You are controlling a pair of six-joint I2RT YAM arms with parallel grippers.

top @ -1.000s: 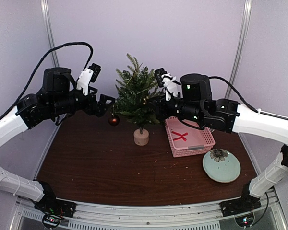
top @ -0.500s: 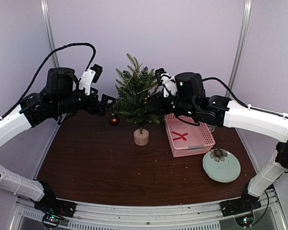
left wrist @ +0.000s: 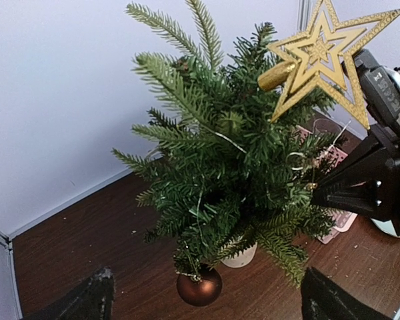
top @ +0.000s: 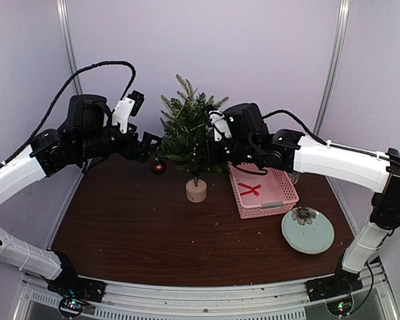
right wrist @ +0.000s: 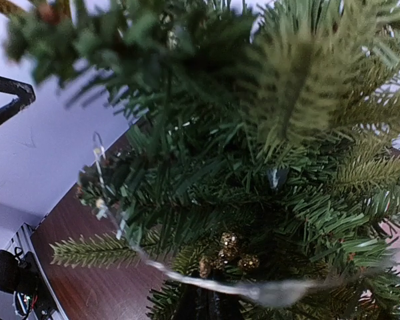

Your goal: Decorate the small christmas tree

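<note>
The small christmas tree (top: 189, 133) stands mid-table on its pale stump (top: 196, 191). A brown ball (top: 158, 167) hangs from its lower left branch; in the left wrist view the brown ball (left wrist: 199, 287) hangs between my left gripper's (left wrist: 207, 308) wide-open jaws, untouched. My left gripper (top: 149, 143) hovers just left of the tree. My right gripper (top: 210, 145) is pushed into the foliage from the right, shut (right wrist: 217, 303) near a small gold berry cluster (right wrist: 228, 252). A gold star (left wrist: 320, 57) shows in front of the upper tree in the left wrist view; how it is fixed is hidden.
A pink basket (top: 280, 199) holding a red piece (top: 249, 189) stands right of the tree. A pale green plate (top: 313, 241) with a dark flower-like ornament (top: 305, 215) lies at the front right. A silvery strand (right wrist: 267, 292) runs through the branches. Walls close in behind.
My right arm has moved left, driving its gripper deeper into the tree. My left arm has barely shifted. The brown ball hangs where it was.
</note>
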